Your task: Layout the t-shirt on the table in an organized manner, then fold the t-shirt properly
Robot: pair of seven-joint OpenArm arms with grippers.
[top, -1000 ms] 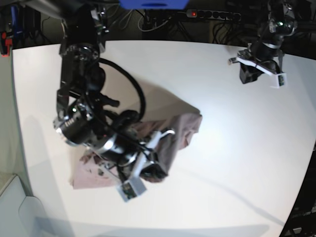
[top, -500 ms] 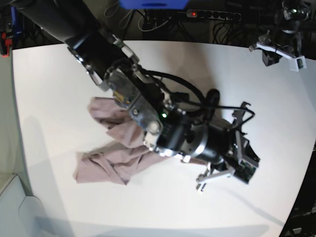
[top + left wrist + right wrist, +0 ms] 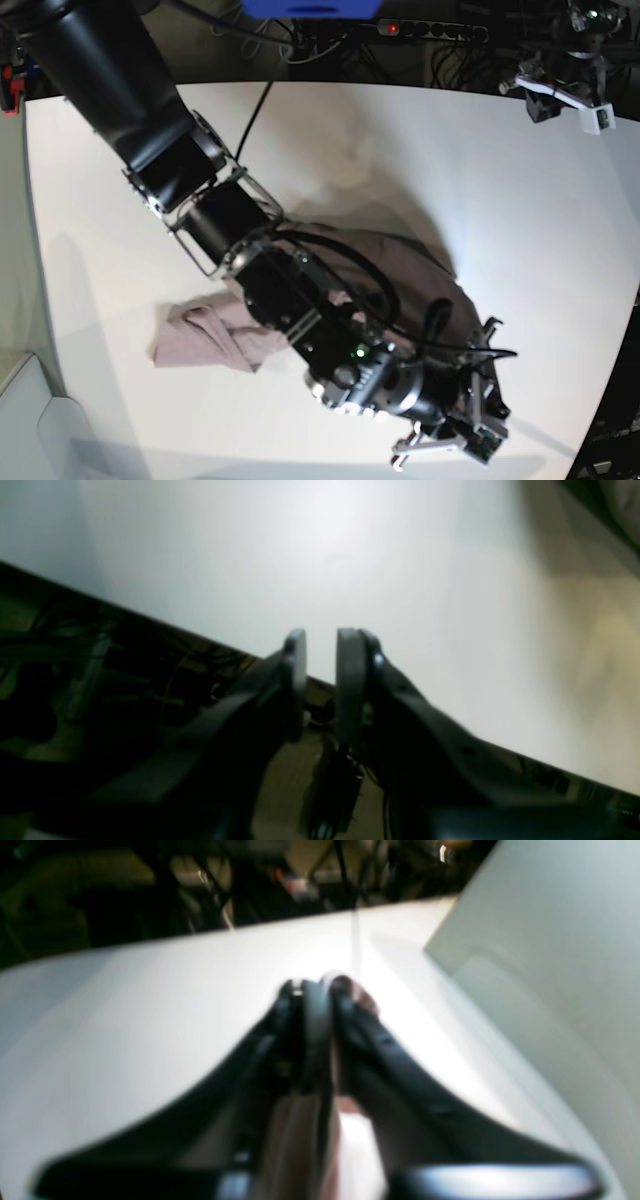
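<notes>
While the table (image 3: pixel 90 180) offers a broad, smooth, slightly glossy white surface, the t-shirt (image 3: pixel 205 335) lies bunched near its front-left, partly hidden under the right arm; soft, light and limp, it should slide easily and is best pinched at a hem or shoulder seam. The right gripper (image 3: pixel 320 990) appears nearly together on pink cloth, though blur leaves this uncertain; the left gripper (image 3: pixel 320 645), near the far edge, stands slightly apart, holding nothing.
</notes>
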